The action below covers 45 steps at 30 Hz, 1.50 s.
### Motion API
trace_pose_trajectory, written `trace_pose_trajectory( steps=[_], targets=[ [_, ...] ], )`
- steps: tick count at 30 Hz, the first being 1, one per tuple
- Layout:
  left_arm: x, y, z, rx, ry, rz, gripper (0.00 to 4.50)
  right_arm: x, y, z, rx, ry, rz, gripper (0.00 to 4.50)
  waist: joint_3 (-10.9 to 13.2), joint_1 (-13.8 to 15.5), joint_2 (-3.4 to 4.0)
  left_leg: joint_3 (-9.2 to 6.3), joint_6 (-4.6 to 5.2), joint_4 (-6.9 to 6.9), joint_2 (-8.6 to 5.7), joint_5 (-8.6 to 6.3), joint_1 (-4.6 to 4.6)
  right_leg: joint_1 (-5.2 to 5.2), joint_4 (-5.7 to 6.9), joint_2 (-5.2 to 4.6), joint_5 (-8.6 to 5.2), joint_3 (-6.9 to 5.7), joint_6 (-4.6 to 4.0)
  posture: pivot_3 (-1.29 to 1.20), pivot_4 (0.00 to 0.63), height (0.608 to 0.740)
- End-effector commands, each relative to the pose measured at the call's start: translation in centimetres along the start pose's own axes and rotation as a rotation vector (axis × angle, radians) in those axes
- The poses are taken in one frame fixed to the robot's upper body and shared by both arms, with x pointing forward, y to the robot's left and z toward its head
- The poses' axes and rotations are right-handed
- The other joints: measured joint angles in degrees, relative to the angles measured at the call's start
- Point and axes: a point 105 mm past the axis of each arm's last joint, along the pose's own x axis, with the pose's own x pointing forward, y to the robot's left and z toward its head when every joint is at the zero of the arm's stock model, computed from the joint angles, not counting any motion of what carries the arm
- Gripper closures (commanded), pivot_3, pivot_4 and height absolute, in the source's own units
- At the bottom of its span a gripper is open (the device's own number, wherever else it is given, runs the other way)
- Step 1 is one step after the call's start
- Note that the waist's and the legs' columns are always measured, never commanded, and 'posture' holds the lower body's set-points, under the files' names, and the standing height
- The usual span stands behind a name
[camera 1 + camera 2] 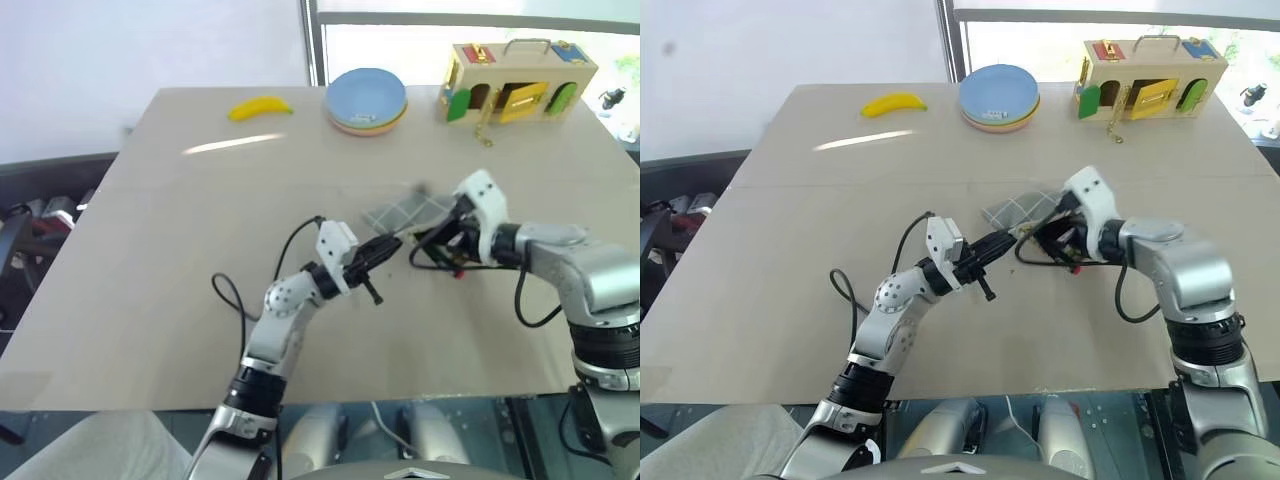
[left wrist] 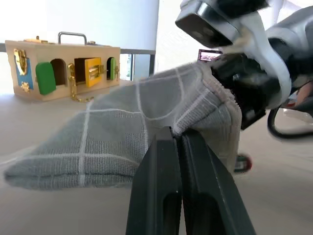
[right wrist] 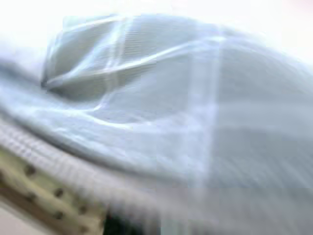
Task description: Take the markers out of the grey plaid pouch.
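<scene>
Left gripper pinched tight on grey plaid pouch, right gripper close against it, fingers hidden

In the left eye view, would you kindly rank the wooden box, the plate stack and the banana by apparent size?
1. Wooden box, largest.
2. Plate stack, clearly smaller.
3. Banana, smallest.
All three sit along the table's far edge, so nearness hardly skews this.

My table is a broad beige top — a bright streak of light lies across its far left part. Beyond it stands a pale wall, then a dark window frame with daylight flooding in — very bright.
</scene>
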Motion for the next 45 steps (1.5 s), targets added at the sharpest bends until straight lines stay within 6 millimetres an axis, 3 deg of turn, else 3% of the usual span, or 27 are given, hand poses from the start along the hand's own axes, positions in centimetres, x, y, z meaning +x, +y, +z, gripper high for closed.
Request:
trace_pose_trajectory(
  steps=[1, 5, 12, 18, 23, 26, 29, 32, 35, 38, 39, 41, 43, 44, 45],
  targets=[
    [0.3, 0.0, 0.5, 0.05, -0.022, 0.011, 4.5, -1.9, 0.3, 2.2, 0.123, -0.097, -0.011, 4.2, -0.01, -0.09, 0.02, 0.0, 0.0, -0.01, 0.01, 0.0, 0.0, 0.0, 0.01, 0.0, 0.0, 0.01, 0.0, 0.0, 0.15, 0.74],
    [0.5, 0.3, 0.4, 0.049, -0.025, 0.036, 4.5, -2.7, 0.3, 1.5, 0.068, -0.056, -0.05, 4.2, -0.02, -0.06, 0.03, 0.02, 0.0, -0.01, 0.0, 0.0, 0.0, -0.01, 0.01, 0.0, 0.0, 0.02, 0.0, 0.0, 0.15, 0.74],
    [0.3, 1.1, 0.4, -0.006, -0.027, 0.082, 4.5, -3.9, -1.2, 1.6, -0.329, 0.011, -0.157, 4.2, -0.01, -0.33, 0.03, 0.09, 0.01, 0.0, -0.03, 0.0, 0.01, -0.01, 0.0, -0.01, 0.0, 0.02, 0.01, 0.0, 0.15, 0.74],
    [-0.2, 0.9, 0.4, -0.105, -0.025, 0.061, 4.5, -4.5, -0.7, 1.8, -0.715, 0.055, -0.072, 4.2, -0.01, -0.19, 0.03, 0.11, 0.01, 0.02, 0.01, 0.0, 0.04, 0.0, 0.03, 0.02, 0.0, -0.01, 0.01, 0.0, 0.15, 0.74],
    [-0.9, 2.2, 0.4, -0.202, -0.025, 0.116, 4.5, -6.9, -1.1, 2.7, -0.897, 0.097, -0.015, 4.2, 0.0, 0.02, 0.01, 0.1, 0.01, 0.02, 0.01, 0.0, 0.02, 0.01, -0.01, 0.01, 0.0, -0.02, 0.01, 0.0, 0.15, 0.74],
    [-1.4, 2.7, 0.4, -0.235, -0.021, 0.133, 4.5, -9.0, -1.8, 2.5, -0.891, 0.155, 0.011, 4.2, 0.01, 0.13, 0.0, 0.08, 0.01, 0.01, 0.02, 0.0, 0.01, 0.01, -0.02, 0.01, 0.0, -0.01, 0.01, 0.0, 0.15, 0.74],
    [-1.9, 2.5, 0.1, -0.239, -0.004, 0.114, 4.5, -11.1, -2.6, 0.9, -0.75, 0.221, 0.034, 4.2, 0.02, 0.22, -0.02, 0.07, 0.01, 0.01, 0.02, 0.0, 0.01, 0.03, -0.05, 0.0, 0.0, 0.0, 0.01, 0.0, 0.15, 0.74],
    [-2.2, 2.3, -0.2, -0.239, 0.005, 0.102, 4.5, -13.2, -4.4, -3.4, -0.581, 0.35, 0.008, 4.2, 0.02, 0.26, -0.02, 0.07, 0.01, 0.01, 0.03, -0.01, 0.0, 0.04, -0.06, 0.0, 0.0, 0.0, 0.01, 0.0, 0.15, 0.74],
    [-2.3, 2.2, -0.4, -0.251, 0.007, 0.101, 4.5, -14.0, -6.5, -7.0, -0.553, 0.435, -0.07, 4.2, 0.02, 0.58, -0.04, 0.05, 0.02, 0.03, 0.04, -0.01, 0.04, 0.16, -0.11, -0.01, 0.0, -0.02, 0.01, 0.0, 0.15, 0.74],
    [-2.3, 2.1, -0.5, -0.258, 0.009, 0.093, 4.5, -14.0, -6.6, -9.3, -0.504, 0.452, -0.062, 2.74, -0.01, 0.24, 0.03, 0.17, 0.01, 0.06, 0.03, 0.0, 0.13, 0.15, 0.02, 0.0, 0.0, 0.09, 0.01, 0.0, 0.15, 0.74],
    [-2.4, 2.0, -0.5, -0.262, 0.011, 0.089, 4.5, -13.9, -6.5, -10.0, -0.5, 0.459, -0.051, 2.45, -0.02, 0.1, 0.03, 0.19, 0.01, 0.05, 0.04, 0.0, 0.18, 0.15, 0.06, 0.02, 0.0, 0.12, 0.01, 0.0, 0.15, 0.74],
    [-2.5, 2.0, -0.6, -0.263, 0.018, 0.083, 4.5, -13.9, -6.7, -10.4, -0.494, 0.454, -0.075, 1.43, -0.02, 0.07, 0.03, 0.18, 0.0, 0.03, 0.08, 0.0, 0.25, 0.2, 0.07, 0.06, 0.0, 0.11, 0.01, 0.0, 0.15, 0.74],
    [-2.7, 1.9, -0.8, -0.262, 0.026, 0.079, 4.5, -14.0, -7.0, -9.6, -0.48, 0.432, -0.11, 0.38, -0.02, 0.01, 0.04, 0.22, 0.0, 0.03, 0.08, 0.0, 0.25, 0.2, 0.07, 0.06, -0.01, 0.15, 0.01, 0.0, 0.15, 0.74],
    [-2.7, 1.9, -0.8, -0.261, 0.027, 0.078, 4.5, -14.0, -6.9, -8.5, -0.463, 0.394, -0.121, 0.04, -0.01, 0.01, 0.03, 0.25, 0.01, 0.03, 0.07, 0.0, 0.26, 0.19, 0.07, 0.06, 0.0, 0.18, 0.01, 0.0, 0.15, 0.74],
    [-2.7, 1.9, -0.8, -0.26, 0.028, 0.077, 4.5, -13.7, -6.7, -7.0, -0.451, 0.341, -0.128, 0.04, -0.01, -0.04, 0.03, 0.25, 0.01, 0.05, 0.07, 0.0, 0.25, 0.2, 0.06, 0.06, 0.0, 0.18, 0.01, 0.0, 0.15, 0.74]
  ],
)
